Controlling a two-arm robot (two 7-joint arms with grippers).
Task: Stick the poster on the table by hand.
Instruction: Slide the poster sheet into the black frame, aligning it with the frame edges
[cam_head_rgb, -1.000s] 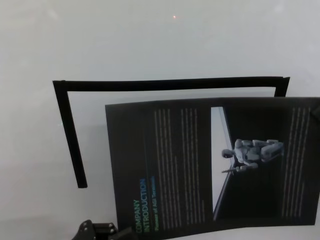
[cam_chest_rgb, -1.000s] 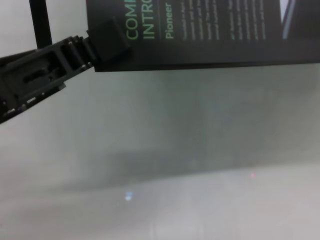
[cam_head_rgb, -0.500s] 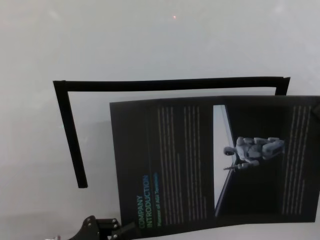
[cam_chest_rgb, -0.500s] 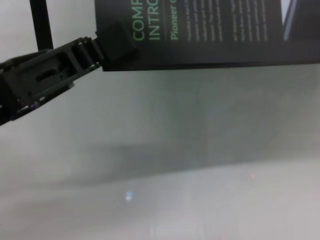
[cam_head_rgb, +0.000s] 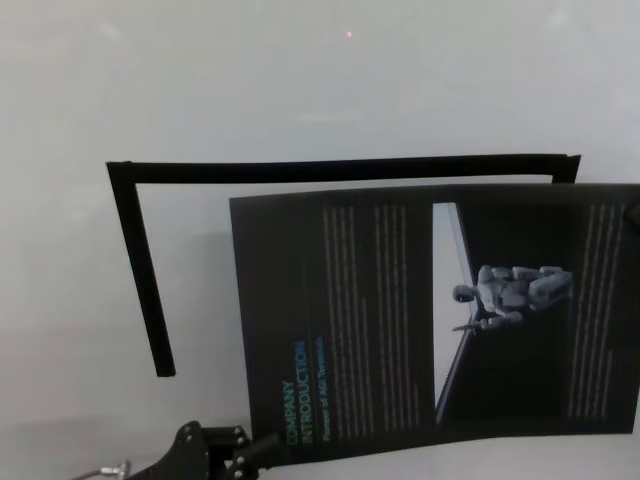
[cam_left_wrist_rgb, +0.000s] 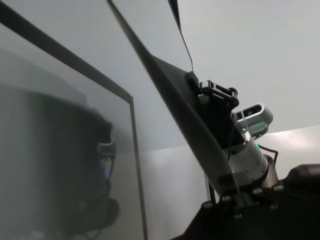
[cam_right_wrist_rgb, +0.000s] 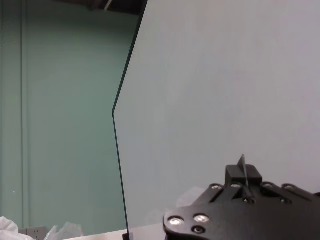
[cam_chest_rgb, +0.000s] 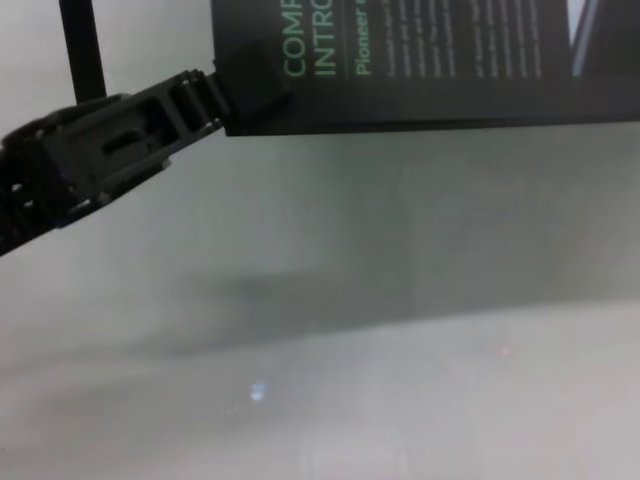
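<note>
1. Left gripper (cam_chest_rgb: 245, 85) fingers clamp poster (cam_head_rgb: 430, 320) at its 7 o'clock corner; right gripper (cam_right_wrist_rgb: 242, 175) pinches the far edge.
2. Poster is held over the worktop (cam_head_rgb: 300, 90), overlapping black frame (cam_head_rgb: 135, 260) towards 4 o'clock.
3. Step: positioning. Next, I'd judge: align in frame, press flat.

You're looking at a glossy black poster (cam_head_rgb: 400, 310) carrying a green heading and white text columns. It's sitting against a pale grey-white table (cam_head_rgb: 300, 90), beside a black bar (cam_head_rgb: 140, 270).

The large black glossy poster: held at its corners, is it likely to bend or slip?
The large black glossy poster probably bends easily: it looks thin edge-on and bows. Its shiny face may slip, though the left tool pinches a corner. The right tool grips a thin edge.
</note>
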